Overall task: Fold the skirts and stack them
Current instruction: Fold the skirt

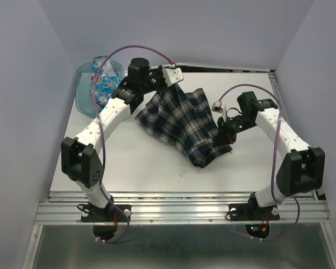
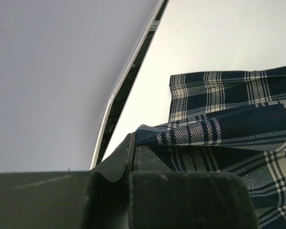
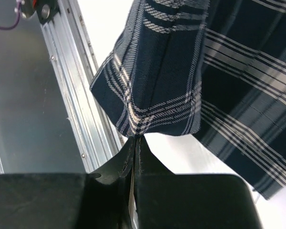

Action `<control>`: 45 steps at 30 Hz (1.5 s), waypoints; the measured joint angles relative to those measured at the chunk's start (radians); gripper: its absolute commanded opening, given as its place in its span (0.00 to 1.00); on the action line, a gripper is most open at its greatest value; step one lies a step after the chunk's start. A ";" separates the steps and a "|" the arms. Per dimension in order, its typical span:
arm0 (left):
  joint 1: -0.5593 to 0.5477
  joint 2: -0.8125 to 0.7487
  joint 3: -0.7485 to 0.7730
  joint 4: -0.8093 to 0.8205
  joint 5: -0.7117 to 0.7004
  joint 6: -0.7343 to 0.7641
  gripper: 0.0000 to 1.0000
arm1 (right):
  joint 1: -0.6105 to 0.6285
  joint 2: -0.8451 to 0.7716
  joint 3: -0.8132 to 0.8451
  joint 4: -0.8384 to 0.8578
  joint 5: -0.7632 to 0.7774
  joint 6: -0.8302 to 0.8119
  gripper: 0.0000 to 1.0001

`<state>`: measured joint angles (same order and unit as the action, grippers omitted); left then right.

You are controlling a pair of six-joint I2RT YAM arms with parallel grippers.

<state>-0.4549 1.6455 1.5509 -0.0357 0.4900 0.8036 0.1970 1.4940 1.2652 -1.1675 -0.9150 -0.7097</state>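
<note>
- The left gripper is clenched on the far edge of the plaid skirt. Its arm arches forward and inward over the table.
- The right gripper is pinched shut on a right-hand corner of the same skirt, with the elbow out and the wrist turned inward.
- The cloth hangs between the two grips, and its lower folds rest mid-table.
- The bin at the far-left corner holds the crumpled floral skirt, partly hidden by the left arm.
</note>
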 measured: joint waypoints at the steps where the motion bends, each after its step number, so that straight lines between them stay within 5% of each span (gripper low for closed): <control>1: -0.006 0.023 0.020 0.006 0.003 -0.002 0.00 | -0.028 0.015 0.000 -0.009 -0.013 -0.027 0.01; 14: -0.105 0.460 0.292 0.117 -0.031 -0.006 0.04 | -0.320 0.446 0.061 -0.118 -0.108 -0.286 0.01; 19: -0.135 0.636 0.398 0.161 -0.085 -0.024 0.39 | -0.373 0.536 0.061 -0.108 -0.109 -0.265 0.01; 23: -0.153 0.740 0.505 0.167 -0.174 -0.059 0.88 | -0.381 0.564 0.061 -0.061 -0.099 -0.186 0.13; 26: -0.161 0.747 0.534 0.134 -0.224 -0.109 0.88 | -0.380 0.577 0.061 -0.007 -0.079 -0.101 0.55; 30: -0.163 0.673 0.544 -0.007 -0.278 -0.217 0.88 | -0.380 0.573 0.080 0.018 -0.043 0.009 0.68; 34: -0.148 0.395 0.337 -0.143 -0.283 -0.362 0.83 | -0.381 0.526 0.135 0.029 -0.010 0.124 0.69; 39: -0.084 0.028 0.010 -0.164 -0.227 -0.525 0.71 | -0.381 0.455 0.238 0.099 0.033 0.276 0.57; 45: -0.036 0.045 -0.164 -0.204 -0.196 -0.602 0.58 | -0.381 0.463 0.231 0.205 0.123 0.386 0.51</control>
<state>-0.4908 1.6905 1.3865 -0.2394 0.2943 0.2020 -0.1841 1.9572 1.4960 -0.9623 -0.7921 -0.3233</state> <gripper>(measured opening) 0.628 0.528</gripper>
